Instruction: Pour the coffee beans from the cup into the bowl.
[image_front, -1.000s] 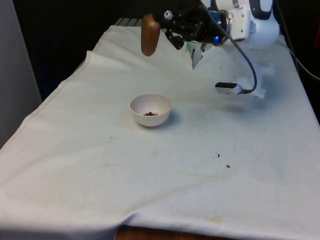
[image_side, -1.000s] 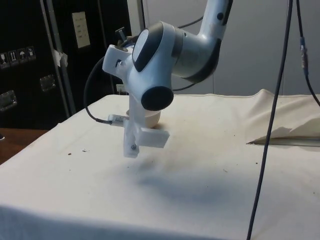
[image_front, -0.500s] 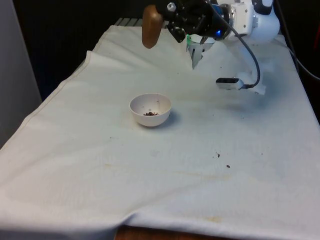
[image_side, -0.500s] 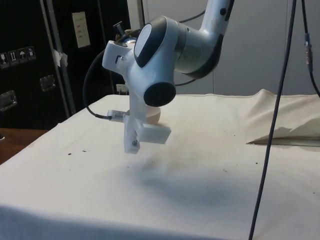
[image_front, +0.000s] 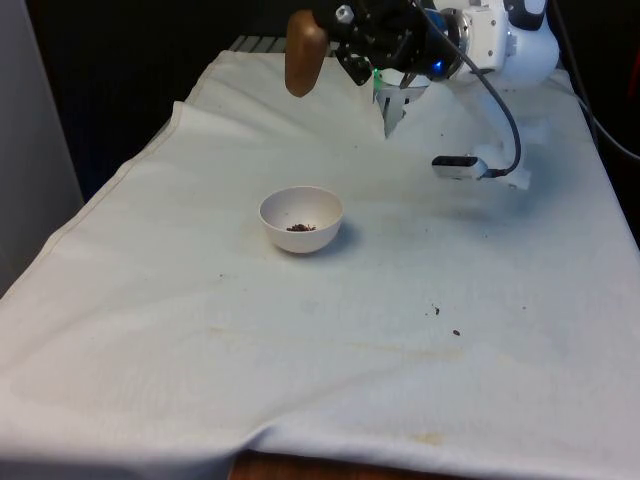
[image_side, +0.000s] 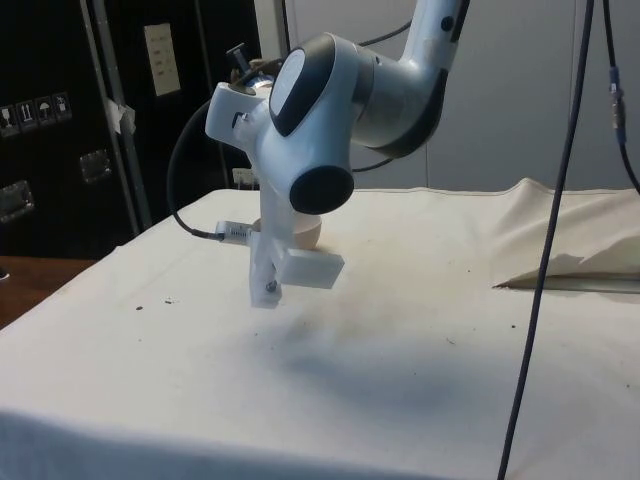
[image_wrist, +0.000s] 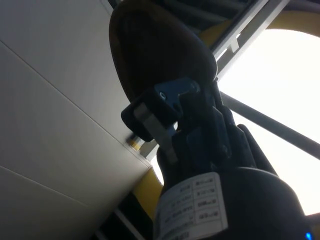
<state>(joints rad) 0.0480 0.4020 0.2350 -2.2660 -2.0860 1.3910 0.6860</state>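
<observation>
Gripping brown cup (image_front: 304, 54) between fingers (image_wrist: 150, 118), seemingly upturned, high beyond bowl (image_front: 301, 219)

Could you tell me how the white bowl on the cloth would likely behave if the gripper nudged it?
The bowl looks small and holds few beans, so it is probably light and would slide. Its rounded sides suggest a narrow base, so a push near the rim might tip it.

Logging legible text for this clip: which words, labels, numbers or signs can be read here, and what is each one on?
None can be read.
White label on the hand's body, wrist view: printed lines, too blurred to read.
Pale plate on the dark cabinets, side view: marks too small to read.
Row of small symbol stickers on the same cabinets: pictograms, not legible.
Cup and bowl: no markings visible.
</observation>
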